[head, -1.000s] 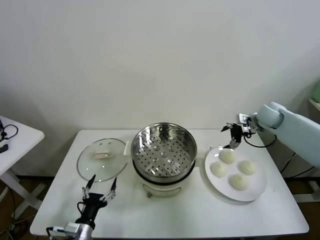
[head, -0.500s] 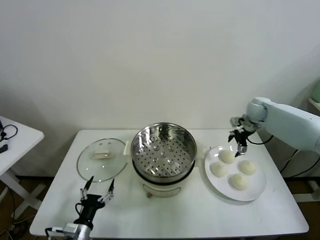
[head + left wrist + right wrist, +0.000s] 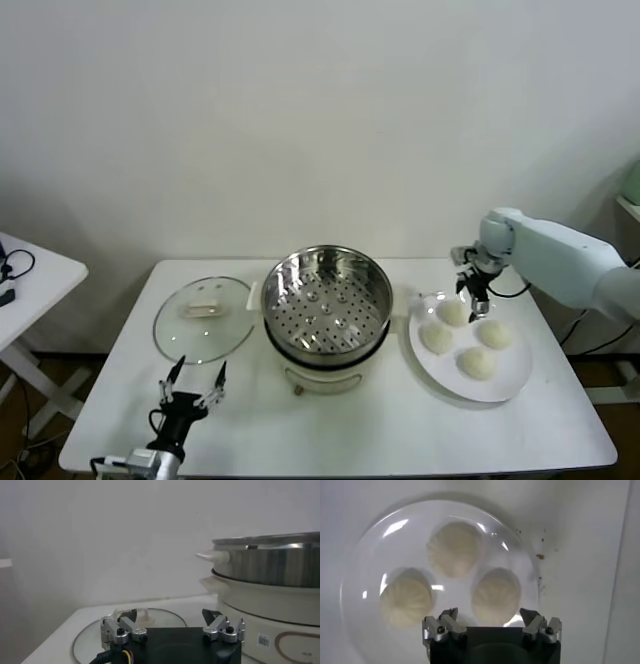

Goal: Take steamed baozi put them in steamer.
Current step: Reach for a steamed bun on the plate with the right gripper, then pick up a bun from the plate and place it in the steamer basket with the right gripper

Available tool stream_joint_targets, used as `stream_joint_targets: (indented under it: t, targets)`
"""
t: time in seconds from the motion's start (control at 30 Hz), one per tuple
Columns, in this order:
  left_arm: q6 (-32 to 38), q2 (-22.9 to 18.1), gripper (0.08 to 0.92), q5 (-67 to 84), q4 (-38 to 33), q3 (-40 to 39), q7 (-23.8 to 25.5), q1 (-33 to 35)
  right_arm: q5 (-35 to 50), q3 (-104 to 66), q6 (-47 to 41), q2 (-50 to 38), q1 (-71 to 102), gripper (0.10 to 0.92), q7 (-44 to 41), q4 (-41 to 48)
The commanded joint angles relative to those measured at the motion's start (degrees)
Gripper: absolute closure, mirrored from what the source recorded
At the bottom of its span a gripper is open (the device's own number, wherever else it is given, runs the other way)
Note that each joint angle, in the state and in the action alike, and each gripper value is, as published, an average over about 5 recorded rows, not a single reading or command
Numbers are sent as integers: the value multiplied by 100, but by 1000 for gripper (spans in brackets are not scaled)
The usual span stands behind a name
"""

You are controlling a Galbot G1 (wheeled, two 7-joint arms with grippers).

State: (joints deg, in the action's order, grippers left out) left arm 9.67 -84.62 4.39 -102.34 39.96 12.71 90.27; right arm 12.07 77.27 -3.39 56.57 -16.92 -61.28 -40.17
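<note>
Four creamy-white baozi lie on a white plate [image 3: 516, 372] right of the steamer [image 3: 327, 298], a shiny perforated steel basket on a white pot base. My right gripper [image 3: 476, 302] is open and empty, hovering just over the far baozi [image 3: 452, 313]. In the right wrist view the gripper [image 3: 489, 616] points down at the plate [image 3: 370, 545]; one baozi [image 3: 496, 595] lies below, between the open jaws, and two others [image 3: 455, 547] [image 3: 406, 602] lie beyond. My left gripper [image 3: 193, 386] is open and empty, parked at the table's front left.
A round glass lid [image 3: 203, 316] lies flat left of the steamer; it shows beyond the left gripper [image 3: 169, 615] in the left wrist view [image 3: 87, 636], with the steamer [image 3: 272, 562] beside it. A small white side table [image 3: 25, 280] stands at far left.
My right gripper has come down and slightly away from the steamer, from beyond the plate's far rim to just over the far baozi. The left arm has sunk slightly.
</note>
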Motion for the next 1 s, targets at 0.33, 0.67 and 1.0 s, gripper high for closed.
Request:
stream_joint_targets:
  t: [0.33, 0.67, 1.0]
  targets:
    - [27, 60, 177, -7, 93, 20, -10, -8, -310, -463, 52, 235, 344, 306, 145, 428]
    - [57, 72, 177, 3, 89, 33, -18, -4, -361, -267, 107, 184, 96, 426, 71, 149]
    - [63, 45, 177, -21, 68, 15, -33, 10, 587, 1153, 497, -228, -2117, 448, -282, -1519]
